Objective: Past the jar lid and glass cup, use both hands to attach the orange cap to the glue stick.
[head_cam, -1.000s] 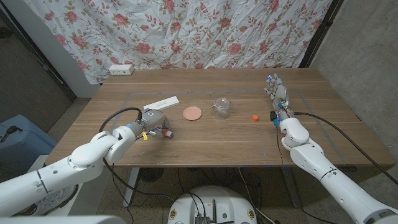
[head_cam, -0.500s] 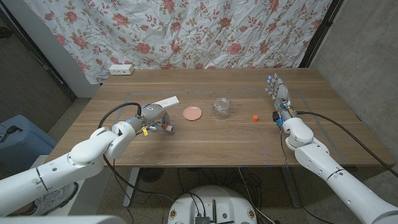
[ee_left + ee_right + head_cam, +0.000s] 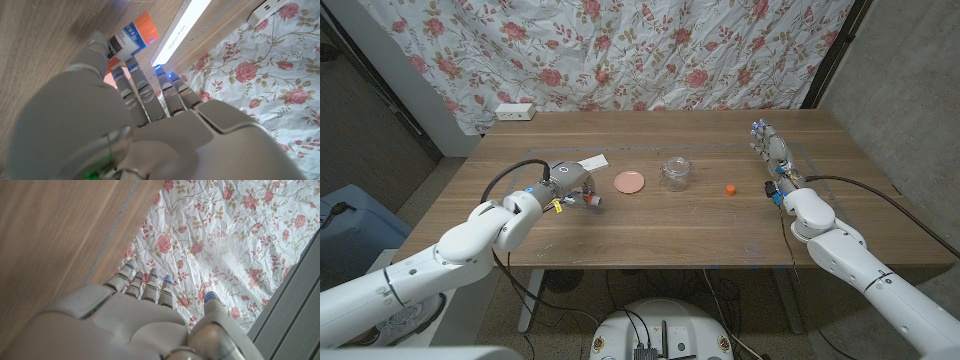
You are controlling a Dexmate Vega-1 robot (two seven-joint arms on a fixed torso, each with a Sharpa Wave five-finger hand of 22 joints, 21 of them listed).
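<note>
Glue stick (image 3: 593,199) gripped in left robot hand (image 3: 570,186), 9 o'clock of jar lid (image 3: 629,181), open end free. Orange cap (image 3: 730,188) on bench, 3 o'clock of glass cup (image 3: 674,172). Right robot hand (image 3: 772,156) empty, fingers spread, raised away from cap.

Even, soft overhead light fills the head view, with short faint shadows under the left hand (image 3: 572,186) and the glass cup (image 3: 675,173). The room's left side falls dim. In the left wrist view the table (image 3: 45,30) beyond the fingers (image 3: 145,85) is motion-blurred. The right wrist view's wood grain smears similarly.
</note>
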